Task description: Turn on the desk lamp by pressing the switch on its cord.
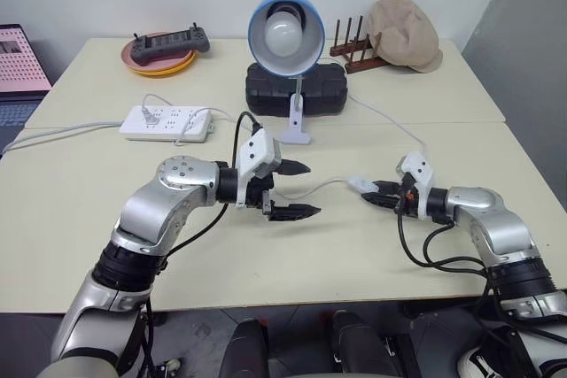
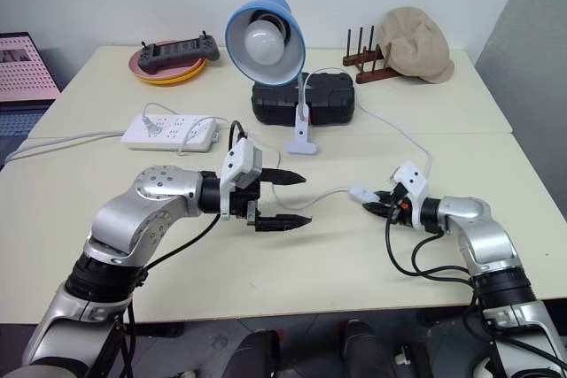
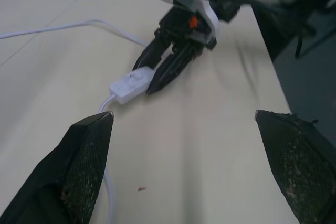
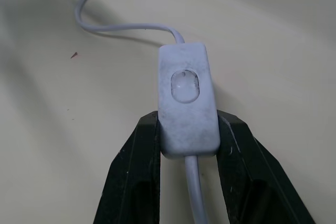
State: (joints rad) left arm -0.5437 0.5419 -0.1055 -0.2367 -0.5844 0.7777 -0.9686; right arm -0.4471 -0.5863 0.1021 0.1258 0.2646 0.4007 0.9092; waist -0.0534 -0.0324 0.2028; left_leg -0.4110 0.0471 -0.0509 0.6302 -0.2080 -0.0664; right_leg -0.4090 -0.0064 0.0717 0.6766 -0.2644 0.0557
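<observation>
I have the right gripper (image 4: 187, 145) clamped on the switch (image 4: 186, 98), left gripper (image 1: 295, 189) spread apart; 1 off-centre press could twist it free

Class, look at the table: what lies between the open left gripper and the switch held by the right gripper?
Only a stretch of the cord on bare table, running from the left gripper to the switch, seen from the left eye view.

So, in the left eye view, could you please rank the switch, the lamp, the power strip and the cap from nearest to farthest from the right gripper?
1. Switch: clamped at its near end between the right gripper fingers.
2. Lamp: behind, towards the table's middle.
3. Cap: far edge, on the gripper's side.
4. Power strip: across on the left side.
Lamp and cap are fairly close to call.
</observation>
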